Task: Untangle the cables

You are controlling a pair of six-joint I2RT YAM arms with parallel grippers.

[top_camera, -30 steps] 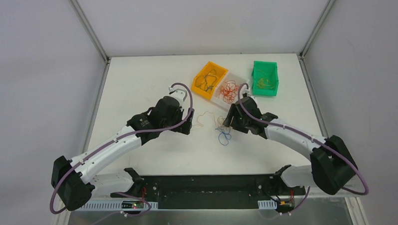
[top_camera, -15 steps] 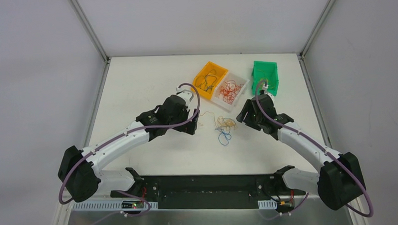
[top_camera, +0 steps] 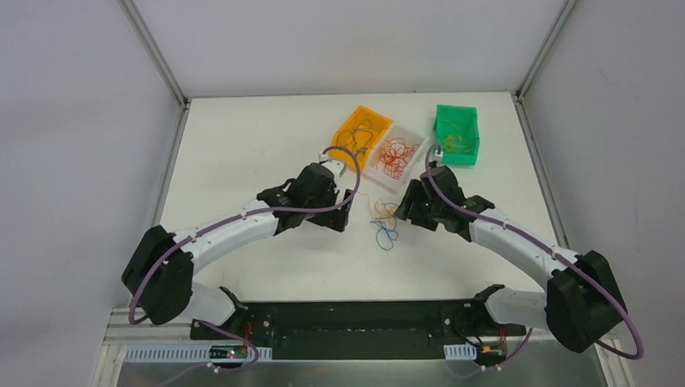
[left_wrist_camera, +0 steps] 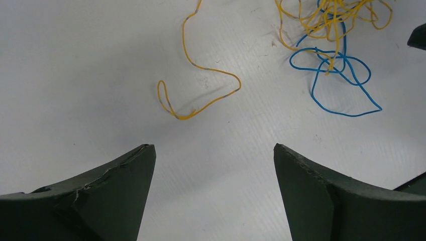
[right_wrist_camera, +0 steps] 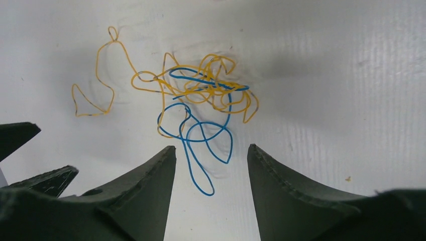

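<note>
The cables (right_wrist_camera: 211,88) are a small knot of thin yellow-orange wire with a blue wire (right_wrist_camera: 201,135) looped through it, lying on the white table (top_camera: 235,163). One yellow strand (left_wrist_camera: 201,85) trails off to the left of the knot (top_camera: 385,216). My left gripper (left_wrist_camera: 213,146) is open just left of that strand, with only bare table between its fingers. My right gripper (right_wrist_camera: 211,146) is open on the knot's right side. The lowest blue loop (right_wrist_camera: 203,181) lies on the table between the right fingers, and they do not pinch it.
Three small bins stand behind the knot: an orange bin (top_camera: 361,133), a clear bin (top_camera: 395,157) holding red wires, and a green bin (top_camera: 456,136). The left gripper's fingers (right_wrist_camera: 30,150) show at the left edge of the right wrist view.
The left arm has reached steadily rightward toward the knot. The right gripper pulled back toward the green bin, uncovering the yellow knot, then came in again beside it.
</note>
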